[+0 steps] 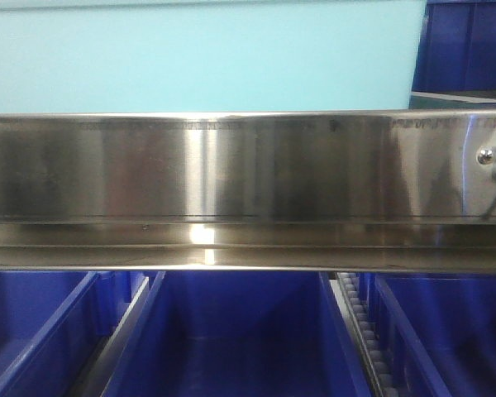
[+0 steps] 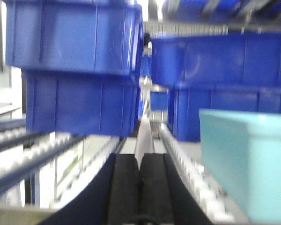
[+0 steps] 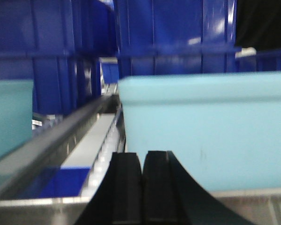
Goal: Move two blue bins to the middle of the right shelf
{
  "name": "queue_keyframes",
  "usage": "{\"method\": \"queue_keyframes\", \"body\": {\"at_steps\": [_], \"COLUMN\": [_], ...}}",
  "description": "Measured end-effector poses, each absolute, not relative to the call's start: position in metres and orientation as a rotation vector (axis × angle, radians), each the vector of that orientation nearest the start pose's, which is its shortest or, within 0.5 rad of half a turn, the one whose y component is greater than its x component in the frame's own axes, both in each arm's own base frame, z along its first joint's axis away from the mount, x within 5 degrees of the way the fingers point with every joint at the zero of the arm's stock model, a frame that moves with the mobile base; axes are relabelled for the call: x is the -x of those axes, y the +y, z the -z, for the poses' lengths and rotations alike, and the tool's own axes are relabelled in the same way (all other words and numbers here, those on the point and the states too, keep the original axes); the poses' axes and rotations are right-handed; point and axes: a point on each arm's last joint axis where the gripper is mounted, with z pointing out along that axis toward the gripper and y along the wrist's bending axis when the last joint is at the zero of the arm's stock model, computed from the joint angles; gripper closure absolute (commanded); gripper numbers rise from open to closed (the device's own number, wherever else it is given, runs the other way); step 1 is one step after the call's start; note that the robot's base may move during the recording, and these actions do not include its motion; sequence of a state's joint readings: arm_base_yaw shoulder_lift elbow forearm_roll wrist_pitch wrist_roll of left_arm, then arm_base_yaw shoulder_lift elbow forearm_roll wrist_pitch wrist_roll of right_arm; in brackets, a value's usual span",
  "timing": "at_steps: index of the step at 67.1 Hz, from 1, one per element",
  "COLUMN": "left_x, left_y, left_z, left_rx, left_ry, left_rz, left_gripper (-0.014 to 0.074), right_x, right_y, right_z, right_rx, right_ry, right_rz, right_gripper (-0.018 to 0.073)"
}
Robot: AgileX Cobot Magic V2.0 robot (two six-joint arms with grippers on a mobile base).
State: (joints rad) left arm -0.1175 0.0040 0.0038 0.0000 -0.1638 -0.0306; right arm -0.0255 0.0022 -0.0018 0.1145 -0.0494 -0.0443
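Royal-blue bins fill the shelves. In the front view one blue bin (image 1: pixel 240 331) sits below the steel rail, with others to its left (image 1: pixel 33 331) and right (image 1: pixel 446 331). The left wrist view has a stacked pair of blue bins (image 2: pixel 75 65) at the upper left and another stack (image 2: pixel 225 89) at the right. My left gripper (image 2: pixel 140 161) is shut, pads pressed together with nothing between them, low over a roller lane. My right gripper (image 3: pixel 142 159) is also shut and empty, just in front of a light turquoise bin (image 3: pixel 206 131). Dark blue bins (image 3: pixel 173 37) stand behind.
A wide steel shelf rail (image 1: pixel 231 190) crosses the front view, a turquoise bin (image 1: pixel 198 54) above it. Roller tracks (image 2: pixel 187 173) and a metal divider (image 2: pixel 144 136) run ahead of the left gripper. Another turquoise bin (image 2: pixel 248 159) stands close at its right. A steel lip (image 3: pixel 37 204) fronts the right shelf.
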Motion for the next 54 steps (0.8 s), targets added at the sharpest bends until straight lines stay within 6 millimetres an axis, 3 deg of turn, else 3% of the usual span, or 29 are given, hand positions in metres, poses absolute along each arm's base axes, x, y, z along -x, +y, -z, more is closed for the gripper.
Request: {"method": "queue_keyframes", "body": {"at_steps": [8,16,20,27,33,36,44,54], "left_x": [-0.051,-0.039,-0.031,-0.031,-0.039,-0.044,-0.062,-0.083], "left_y": [-0.006,-0.005,-0.004,-0.003,-0.004,-0.005,-0.008,-0.018], "left_z": [-0.242,-0.281,-0.308,-0.338,-0.359,-0.367,-0.383,-0.397], "left_rx": [-0.056,-0.059,-0.059,-0.064,-0.066,-0.066,-0.079,-0.151], "left_ry": [1.298,1.276,1.287,1.380,1.431,1.449,1.513,1.605], "left_rz": [0.127,0.122,0.122,0.116,0.114,0.114,0.123,0.184], "left_gripper": [0.0706,0.0634,0.0563,0.0367,0.0216,0.0143,0.0041,0.0036], "right_x": [-0.052,-0.035,-0.028,-0.027,-0.036,-0.043,-0.064,-0.086], "right_y": [-0.002,-0.001,0.000,0.001,0.001,0.001,0.002,0.010], "right_z": [-0.237,-0.290,-0.313,-0.346,-0.362,-0.368,-0.375,-0.390], "right_rx": [-0.070,-0.060,-0.055,-0.048,-0.047,-0.048,-0.040,0.038], "right_ry": [1.382,1.276,1.259,1.294,1.343,1.369,1.459,1.563], "right_rz": [-0.034,-0.044,-0.049,-0.056,-0.058,-0.059,-0.071,-0.144], "right_gripper": [0.0721,0.0671,0.0560,0.0269,0.0057,-0.0008,-0.0010,-0.0010]}}
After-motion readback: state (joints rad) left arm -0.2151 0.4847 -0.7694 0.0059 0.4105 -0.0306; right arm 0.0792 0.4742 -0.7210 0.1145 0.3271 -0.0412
